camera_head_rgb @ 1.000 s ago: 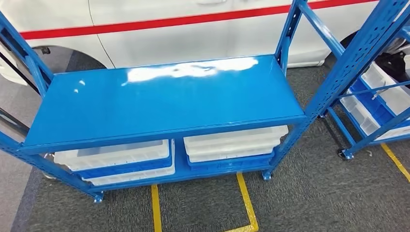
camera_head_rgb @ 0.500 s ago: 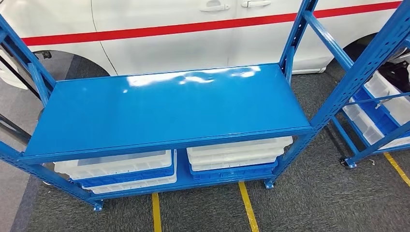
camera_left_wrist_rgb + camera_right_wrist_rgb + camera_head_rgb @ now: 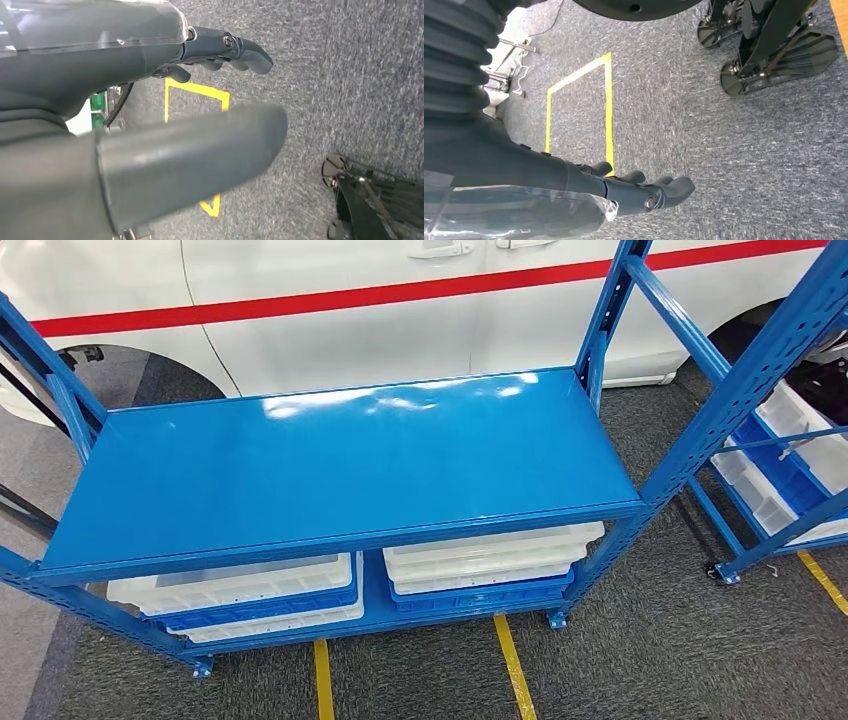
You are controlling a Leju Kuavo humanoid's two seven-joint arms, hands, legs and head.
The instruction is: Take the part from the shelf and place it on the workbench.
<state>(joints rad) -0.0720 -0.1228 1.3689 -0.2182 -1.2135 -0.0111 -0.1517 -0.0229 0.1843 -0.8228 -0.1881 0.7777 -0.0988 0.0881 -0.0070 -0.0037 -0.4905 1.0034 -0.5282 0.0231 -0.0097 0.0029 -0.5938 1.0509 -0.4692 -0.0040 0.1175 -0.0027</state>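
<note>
A blue metal shelf rack (image 3: 340, 460) stands in front of me in the head view; its glossy middle board shows just glare. On its bottom level sit white and blue bins, one stack on the left (image 3: 240, 585) and one on the right (image 3: 490, 555). My left hand (image 3: 125, 70) hangs over the grey carpet with its fingers (image 3: 235, 47) stretched out, apart from the thumb, and nothing in them. My right hand (image 3: 574, 185) also hangs over the carpet, fingers (image 3: 664, 192) loosely extended and holding nothing.
A white car with a red stripe (image 3: 350, 310) stands right behind the rack. A second blue rack (image 3: 770, 370) with white bins (image 3: 800, 430) stands close on the right. Yellow tape lines (image 3: 510, 660) mark the carpet in front of the rack.
The whole picture has shifted: the camera has tilted up a little, so the car's door handles show and the rack sits lower in the picture. Nothing on the rack has moved.
</note>
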